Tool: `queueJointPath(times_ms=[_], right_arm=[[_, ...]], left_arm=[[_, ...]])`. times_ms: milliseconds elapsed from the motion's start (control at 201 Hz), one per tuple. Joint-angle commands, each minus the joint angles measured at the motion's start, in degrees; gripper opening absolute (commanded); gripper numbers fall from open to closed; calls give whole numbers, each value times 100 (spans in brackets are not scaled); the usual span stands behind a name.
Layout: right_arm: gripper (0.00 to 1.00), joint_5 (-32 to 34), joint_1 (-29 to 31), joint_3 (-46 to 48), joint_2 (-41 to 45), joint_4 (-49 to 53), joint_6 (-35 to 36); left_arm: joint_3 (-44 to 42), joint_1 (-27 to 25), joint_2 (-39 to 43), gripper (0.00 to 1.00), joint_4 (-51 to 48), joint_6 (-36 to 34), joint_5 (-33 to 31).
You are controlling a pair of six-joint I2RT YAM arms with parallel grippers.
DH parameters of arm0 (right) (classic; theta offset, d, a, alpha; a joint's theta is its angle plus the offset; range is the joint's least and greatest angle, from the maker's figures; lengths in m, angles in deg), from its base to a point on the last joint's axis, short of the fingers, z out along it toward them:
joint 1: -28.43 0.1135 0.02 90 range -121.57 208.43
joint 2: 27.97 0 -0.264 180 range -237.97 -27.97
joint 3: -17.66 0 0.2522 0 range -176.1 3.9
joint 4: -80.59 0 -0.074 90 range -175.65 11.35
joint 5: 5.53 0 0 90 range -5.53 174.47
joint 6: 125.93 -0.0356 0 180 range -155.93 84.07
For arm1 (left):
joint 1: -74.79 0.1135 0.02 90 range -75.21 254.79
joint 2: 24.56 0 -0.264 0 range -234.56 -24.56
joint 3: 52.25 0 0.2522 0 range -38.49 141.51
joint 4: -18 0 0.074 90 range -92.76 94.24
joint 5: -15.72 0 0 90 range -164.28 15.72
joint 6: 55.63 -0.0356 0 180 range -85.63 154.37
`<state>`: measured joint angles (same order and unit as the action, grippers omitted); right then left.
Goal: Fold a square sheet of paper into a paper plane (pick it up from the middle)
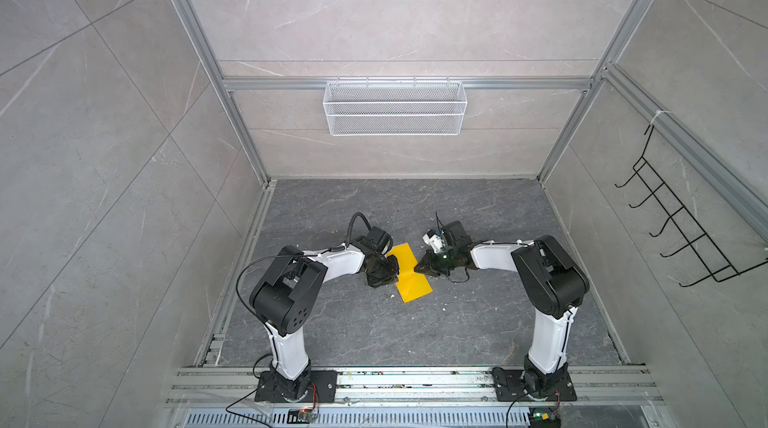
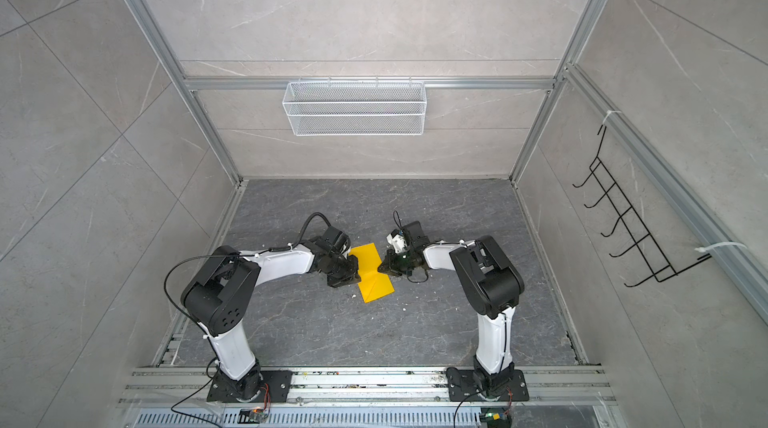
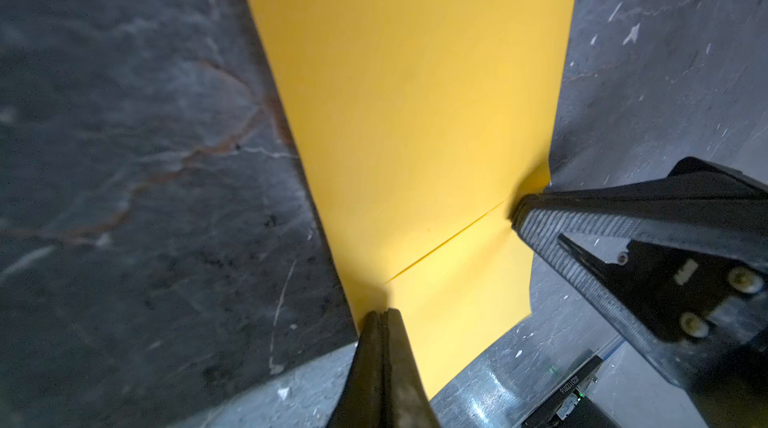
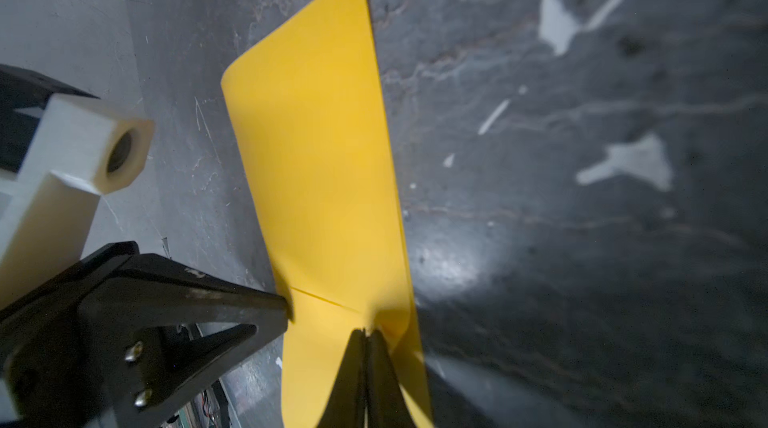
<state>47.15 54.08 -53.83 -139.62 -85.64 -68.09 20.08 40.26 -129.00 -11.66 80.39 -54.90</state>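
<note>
The square sheet of paper point(image 1: 409, 276) point(image 2: 372, 276) is bright yellow and lies on the dark stone floor as a long narrow strip. A thin crease crosses its middle point(image 3: 415, 93) point(image 4: 324, 155). My left gripper point(image 1: 395, 271) point(image 2: 358, 271) point(image 3: 383, 314) is shut on the middle of one long edge. My right gripper point(image 1: 415, 270) point(image 2: 379, 270) point(image 4: 365, 332) is shut on the opposite edge, where the paper puckers. The two tips face each other across the strip, at either end of the crease. The paper is not yet a plane.
A white mesh basket point(image 1: 395, 107) hangs on the back wall. A black wire hook rack point(image 1: 681, 230) hangs on the right wall. White scraps point(image 4: 557, 26) dot the floor. An aluminium rail point(image 1: 415, 380) carrying both arm bases runs along the front.
</note>
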Motion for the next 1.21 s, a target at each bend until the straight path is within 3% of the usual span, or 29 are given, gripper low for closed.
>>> queueJointPath(times_ms=[0, 115, 279, 612, 1091, 1205], right_arm=[[8, 386, -159, 168, 73, 297, 210], [8, 584, -212, 234, 390, 358, 275], [8, 190, -117, 275, 767, 202, 212], [8, -328, 303, 105, 190, -322, -249], [7, 351, 277, 505, -115, -254, -555], [7, 483, 273, 609, -168, -249, -744]], left_arm=[[-32, 7, -199, 0, -458, -190, -479], [-21, 7, -195, 0, -472, -221, -468], [24, 7, -191, 0, -477, -239, -448], [50, 7, -208, 0, -484, -243, -435], [322, -16, 243, 0, -230, -401, -112], [136, -126, 637, 15, 91, 5, -106]])
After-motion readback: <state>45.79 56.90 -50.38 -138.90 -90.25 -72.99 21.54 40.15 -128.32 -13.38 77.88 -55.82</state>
